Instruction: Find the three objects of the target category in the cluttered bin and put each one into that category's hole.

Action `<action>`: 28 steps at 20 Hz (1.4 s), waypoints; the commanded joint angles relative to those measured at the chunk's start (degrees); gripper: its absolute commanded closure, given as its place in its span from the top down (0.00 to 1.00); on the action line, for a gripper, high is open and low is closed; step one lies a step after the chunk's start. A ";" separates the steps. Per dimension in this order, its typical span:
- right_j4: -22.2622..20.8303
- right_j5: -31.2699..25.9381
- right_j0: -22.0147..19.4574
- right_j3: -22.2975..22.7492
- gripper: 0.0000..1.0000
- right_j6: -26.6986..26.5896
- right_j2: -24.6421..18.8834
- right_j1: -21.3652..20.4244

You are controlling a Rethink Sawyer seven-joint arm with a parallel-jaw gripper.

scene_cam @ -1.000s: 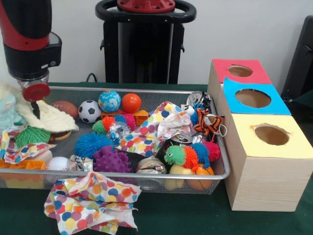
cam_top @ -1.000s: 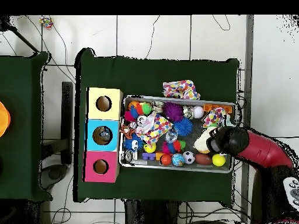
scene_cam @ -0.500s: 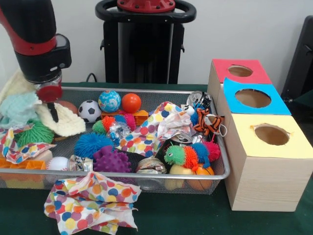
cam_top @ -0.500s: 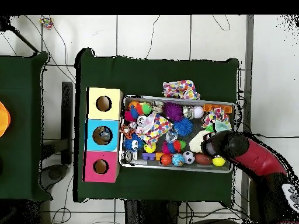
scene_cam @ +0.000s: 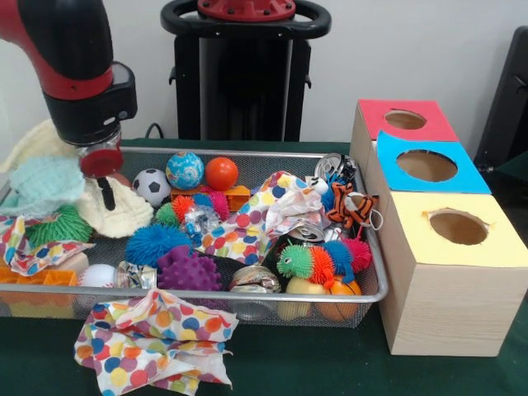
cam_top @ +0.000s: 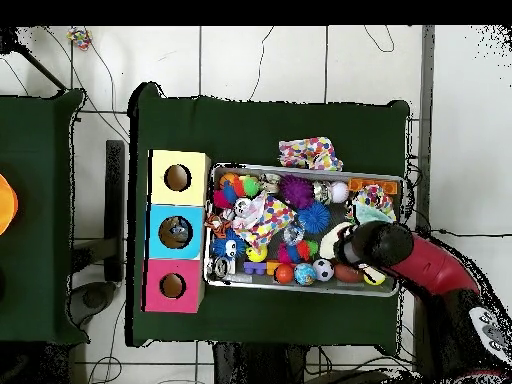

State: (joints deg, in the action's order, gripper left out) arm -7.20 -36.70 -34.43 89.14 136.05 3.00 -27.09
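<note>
My gripper (scene_cam: 107,196) hangs over the left end of the wire bin (scene_cam: 247,295). It looks shut on a cream and mint cloth (scene_cam: 115,213), which drapes from it over the toys there. Just right of it lie a soccer ball (scene_cam: 151,187), a blue globe ball (scene_cam: 184,170) and an orange ball (scene_cam: 221,173). A green spiky ball (scene_cam: 58,227) shows below the cloth. Red (scene_cam: 404,120), blue (scene_cam: 426,165) and yellow (scene_cam: 458,227) boxes, each with a round hole, stand to the bin's right. From overhead the arm (cam_top: 380,245) covers the bin's right end.
The bin also holds a blue spiky ball (scene_cam: 153,243), a purple spiky ball (scene_cam: 188,270), a polka-dot cloth (scene_cam: 247,219), a tiger toy (scene_cam: 353,206), cans (scene_cam: 334,165) and a fuzzy caterpillar (scene_cam: 318,260). Another polka-dot cloth (scene_cam: 157,338) lies on the table in front of the bin.
In the front view the gripper has moved right, dragging the cream and mint cloth with it. The green spiky ball is more exposed and the brown football is now mostly hidden.
</note>
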 commanded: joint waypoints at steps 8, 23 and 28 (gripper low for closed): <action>-2.30 -7.10 4.64 3.23 1.00 -2.84 -0.01 -12.72; 1.03 -1.17 4.71 4.88 1.00 1.33 -3.23 -7.16; 3.56 2.63 5.45 6.18 1.00 4.57 -4.58 -4.31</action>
State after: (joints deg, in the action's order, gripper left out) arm -6.21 -37.04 -29.32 89.83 136.05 3.84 -36.56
